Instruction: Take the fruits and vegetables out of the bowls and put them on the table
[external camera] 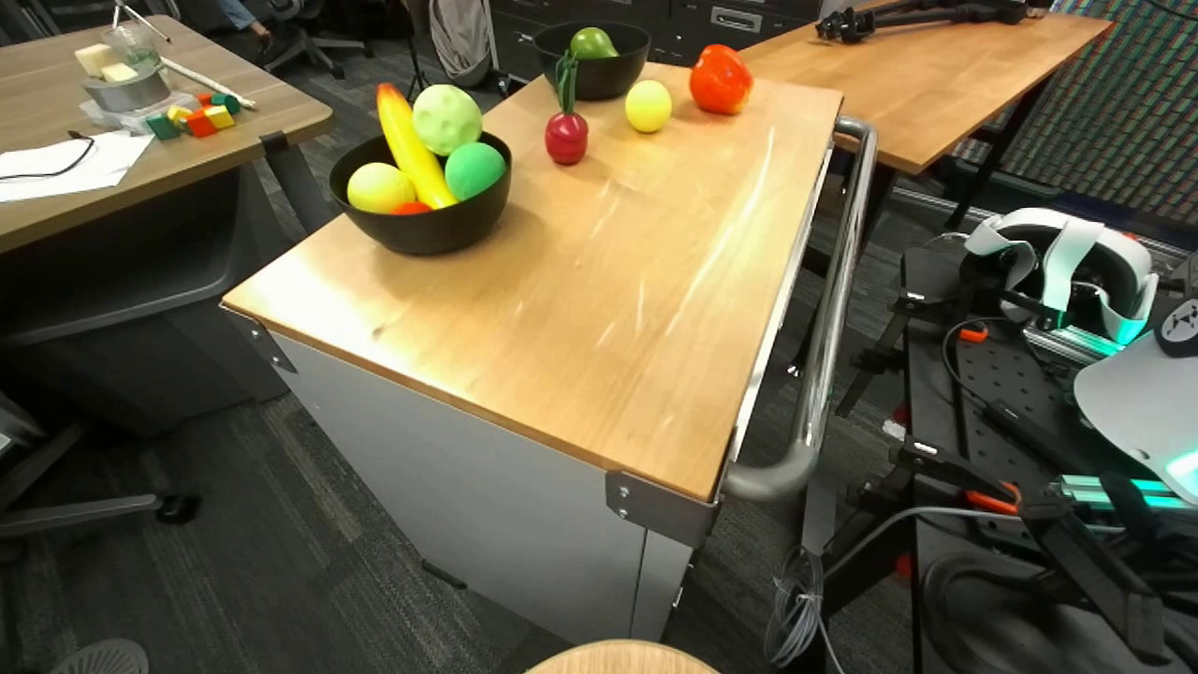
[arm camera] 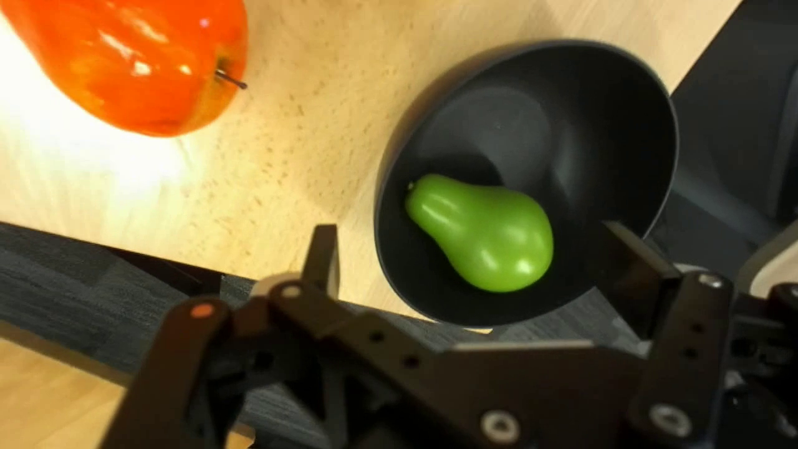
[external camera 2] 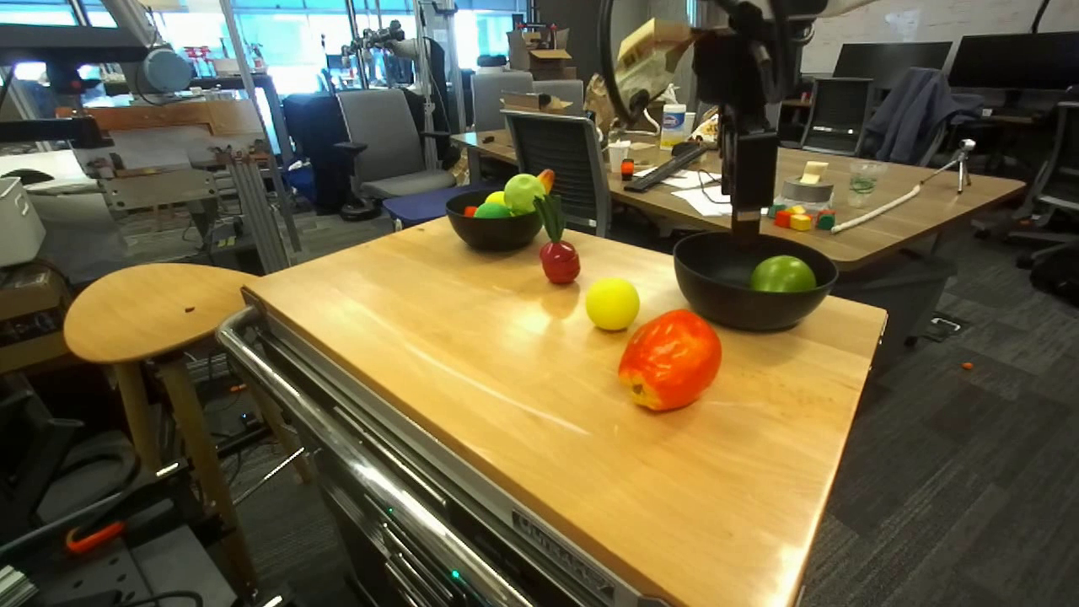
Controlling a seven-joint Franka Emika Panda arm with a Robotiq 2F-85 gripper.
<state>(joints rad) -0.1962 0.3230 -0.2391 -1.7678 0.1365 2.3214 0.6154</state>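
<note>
1. Grey carpet [external camera: 281, 562] lies around the table [external camera: 599, 309], which stands beneath the claw [arm camera: 471, 237].
2. Its jaws are spread wide and pinch nothing.
3. The pear [arm camera: 489, 240] lies inside the bowl [arm camera: 592, 106] below the claw.
4. It has a glossy skin, so I suppose it is light, stiff, rather slippery and not fragile.
5. I would take hold across the fat end, after turning the claw a little, because the pear's length runs slantwise between the jaws.

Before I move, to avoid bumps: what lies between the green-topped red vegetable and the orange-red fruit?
A yellow ball, in both exterior views.
</note>
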